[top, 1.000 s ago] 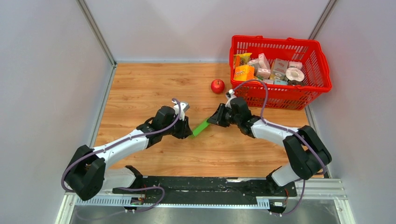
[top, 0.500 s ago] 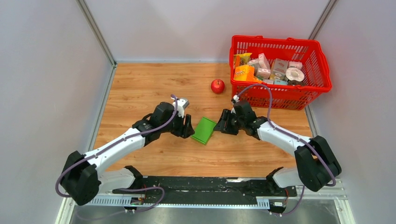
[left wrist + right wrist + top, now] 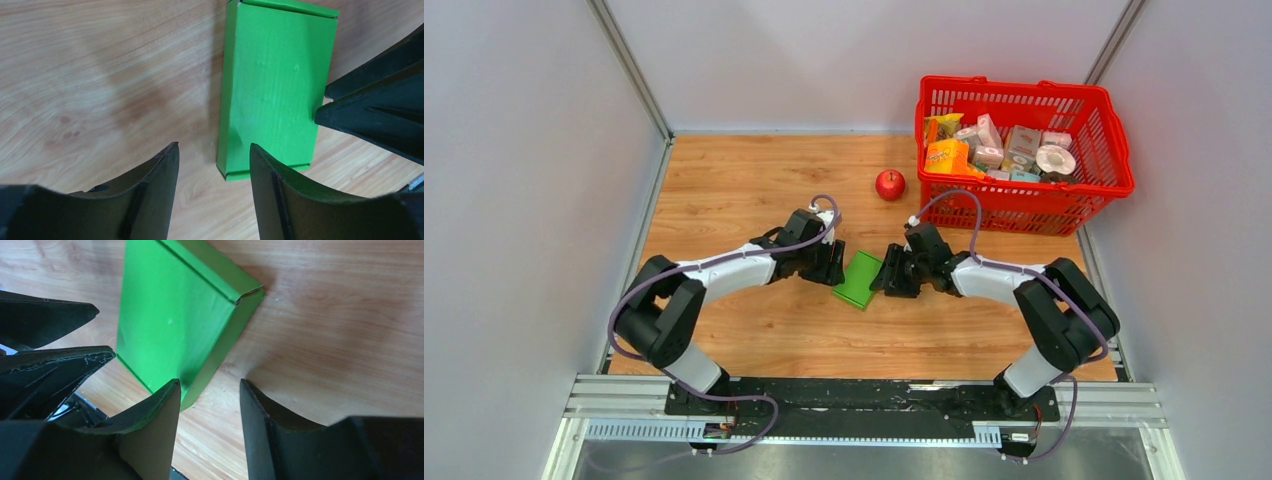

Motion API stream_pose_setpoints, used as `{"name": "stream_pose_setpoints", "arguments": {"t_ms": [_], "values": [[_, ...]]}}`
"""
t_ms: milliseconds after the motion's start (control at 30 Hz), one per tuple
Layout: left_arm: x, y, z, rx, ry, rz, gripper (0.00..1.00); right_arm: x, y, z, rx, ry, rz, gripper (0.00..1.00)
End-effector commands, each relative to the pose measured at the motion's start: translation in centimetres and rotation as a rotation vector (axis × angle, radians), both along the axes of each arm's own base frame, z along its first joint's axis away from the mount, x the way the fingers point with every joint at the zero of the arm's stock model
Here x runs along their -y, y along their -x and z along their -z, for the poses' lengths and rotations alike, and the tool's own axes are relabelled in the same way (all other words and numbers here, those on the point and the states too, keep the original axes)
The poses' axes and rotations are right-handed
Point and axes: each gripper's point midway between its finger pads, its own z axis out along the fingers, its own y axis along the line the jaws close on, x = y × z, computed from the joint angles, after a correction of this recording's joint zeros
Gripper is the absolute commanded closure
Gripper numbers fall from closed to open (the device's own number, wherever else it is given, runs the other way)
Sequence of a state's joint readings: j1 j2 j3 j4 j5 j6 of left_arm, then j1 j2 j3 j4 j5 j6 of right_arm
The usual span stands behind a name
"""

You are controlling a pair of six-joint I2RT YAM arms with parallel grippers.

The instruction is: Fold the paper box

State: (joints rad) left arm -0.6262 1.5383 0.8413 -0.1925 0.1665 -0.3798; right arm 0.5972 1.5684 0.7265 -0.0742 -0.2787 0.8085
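The paper box [image 3: 860, 279] is a bright green closed flat box lying on the wooden table between my two grippers. My left gripper [image 3: 832, 266] stands open just left of it, with the box's near corner showing between its fingers. In the left wrist view the paper box [image 3: 275, 90] lies ahead and right of the left gripper [image 3: 212, 147]. My right gripper [image 3: 888, 278] is open at the box's right edge. In the right wrist view the paper box [image 3: 170, 315] lies ahead and left of the right gripper [image 3: 209, 382], whose left finger overlaps the box's near corner.
A red basket [image 3: 1024, 207] holding several small printed packages stands at the back right. A red apple [image 3: 889, 184] lies on the table just left of the basket, behind the grippers. Grey walls close in both sides.
A second ago both grippers held the box up on edge between them. Both have opened, and the box now lies flat on the table. The left arm has moved lower.
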Motion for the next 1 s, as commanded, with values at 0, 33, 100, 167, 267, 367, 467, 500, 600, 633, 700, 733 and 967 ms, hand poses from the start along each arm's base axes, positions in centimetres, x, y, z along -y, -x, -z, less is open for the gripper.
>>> {"name": "stream_pose_setpoints", "arguments": {"t_ms": [0, 33, 100, 167, 267, 367, 467, 500, 600, 633, 700, 733, 967], "values": [[2.4, -0.8, -0.1, -0.009, 0.096, 0.041, 0.40, -1.4, -1.7, -0.8, 0.055, -0.030, 0.006, 0.51], [2.5, -0.6, 0.3, -0.018, 0.104, 0.044, 0.43, -1.7, -1.6, -0.8, 0.058, -0.027, -0.004, 0.51], [2.6, 0.2, 0.9, -0.040, 0.129, 0.048, 0.47, -1.8, -1.6, -0.2, 0.064, -0.007, -0.023, 0.51], [3.1, 0.7, 1.0, -0.052, 0.170, 0.054, 0.52, -2.3, -1.5, 0.0, 0.072, 0.001, -0.051, 0.52], [3.6, 2.1, 1.1, -0.089, 0.229, 0.078, 0.60, -3.0, -0.7, 0.2, 0.081, 0.007, -0.105, 0.62], [3.7, 5.2, 1.6, -0.123, 0.244, 0.114, 0.63, -3.1, 1.4, 0.7, 0.095, 0.043, -0.147, 0.65], [4.0, 8.2, 1.6, -0.131, 0.264, 0.140, 0.66, -2.9, 3.5, 0.5, 0.105, 0.073, -0.184, 0.66], [4.0, 8.7, 1.7, -0.133, 0.266, 0.139, 0.66, -2.9, 3.9, 0.5, 0.110, 0.080, -0.191, 0.67], [4.1, 11.1, 1.8, -0.149, 0.275, 0.149, 0.66, -2.9, 6.1, 0.2, 0.117, 0.088, -0.228, 0.67], [4.3, 11.8, 1.2, -0.147, 0.293, 0.150, 0.66, -3.1, 7.3, -0.1, 0.116, 0.084, -0.250, 0.67], [3.9, 12.8, 1.5, -0.147, 0.286, 0.139, 0.66, -2.9, 8.6, 0.3, 0.104, 0.095, -0.271, 0.67], [3.9, 13.1, 1.1, -0.140, 0.300, 0.132, 0.66, -3.1, 9.7, 0.5, 0.098, 0.100, -0.297, 0.67], [3.4, 16.6, 2.0, -0.169, 0.293, 0.136, 0.66, -2.9, 13.0, 1.0, 0.074, 0.099, -0.320, 0.68]]}}
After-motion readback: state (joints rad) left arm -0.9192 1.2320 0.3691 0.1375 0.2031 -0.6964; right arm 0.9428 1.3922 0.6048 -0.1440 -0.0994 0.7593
